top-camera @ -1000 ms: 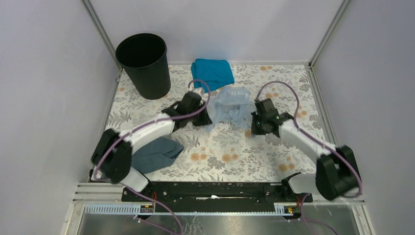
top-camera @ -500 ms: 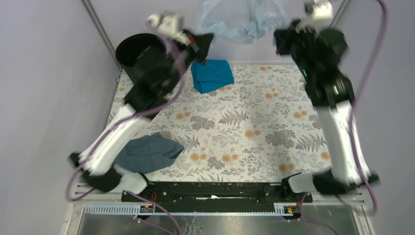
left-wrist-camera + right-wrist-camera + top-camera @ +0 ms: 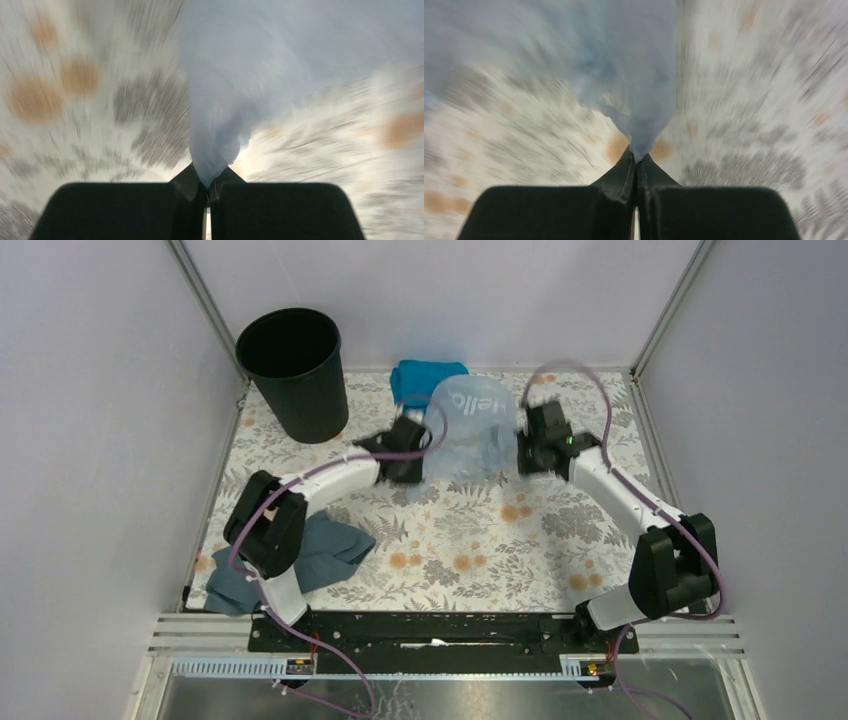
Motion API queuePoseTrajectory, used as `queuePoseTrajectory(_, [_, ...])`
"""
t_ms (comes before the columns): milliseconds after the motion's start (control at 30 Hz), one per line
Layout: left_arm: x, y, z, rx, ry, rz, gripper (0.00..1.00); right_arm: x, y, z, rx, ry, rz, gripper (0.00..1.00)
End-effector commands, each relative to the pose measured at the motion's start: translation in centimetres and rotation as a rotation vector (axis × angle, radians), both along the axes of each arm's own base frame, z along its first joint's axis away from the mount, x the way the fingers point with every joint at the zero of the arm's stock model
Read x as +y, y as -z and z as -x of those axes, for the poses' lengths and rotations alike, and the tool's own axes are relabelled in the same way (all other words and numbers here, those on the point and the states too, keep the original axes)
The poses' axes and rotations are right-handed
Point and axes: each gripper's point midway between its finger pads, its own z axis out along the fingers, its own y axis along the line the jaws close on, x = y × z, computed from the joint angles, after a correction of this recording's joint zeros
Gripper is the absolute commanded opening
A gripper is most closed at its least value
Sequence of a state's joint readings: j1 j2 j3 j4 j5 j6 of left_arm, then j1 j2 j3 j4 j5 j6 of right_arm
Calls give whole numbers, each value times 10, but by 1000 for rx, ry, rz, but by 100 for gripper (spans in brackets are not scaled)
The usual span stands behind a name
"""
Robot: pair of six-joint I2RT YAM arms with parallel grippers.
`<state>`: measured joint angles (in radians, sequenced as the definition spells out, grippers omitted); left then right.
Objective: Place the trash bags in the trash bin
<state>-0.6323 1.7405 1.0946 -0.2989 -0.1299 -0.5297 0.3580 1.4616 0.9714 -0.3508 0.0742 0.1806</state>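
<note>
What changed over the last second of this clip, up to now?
Both arms swung the trash bag up toward the back wall, then brought it back down. It was crumpled before and is now puffed open between the left gripper and right gripper, overlapping the teal cloth. Both grippers stayed shut on it. The trash bin, teal cloth and grey cloth kept their places.

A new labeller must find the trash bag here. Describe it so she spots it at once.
On the floral table, look right of the black trash bin. The trash bag balloons between the left gripper and right gripper, both shut on it. Unlike the teal cloth behind, it is filmy and see-through.
</note>
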Motion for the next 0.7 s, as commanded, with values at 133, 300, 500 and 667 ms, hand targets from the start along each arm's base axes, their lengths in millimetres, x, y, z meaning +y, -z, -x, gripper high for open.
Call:
queuePoseTrajectory(133, [-55,-552,-14,-1073,222,563,0,17,-449,-43,-893,-50,-246,0])
queuePoseTrajectory(300, [-31,-534,33,-1210,155,613,0,25,-463,5,-1078,-159,-395,0])
queuePoseTrajectory(500, [-8,-215,-18,-537,-73,304,0,32,-203,-21,-578,-27,-339,0])
queuePoseTrajectory(667, [4,-119,19,-333,-73,287,0,36,-93,5,-308,-15,-333,0])
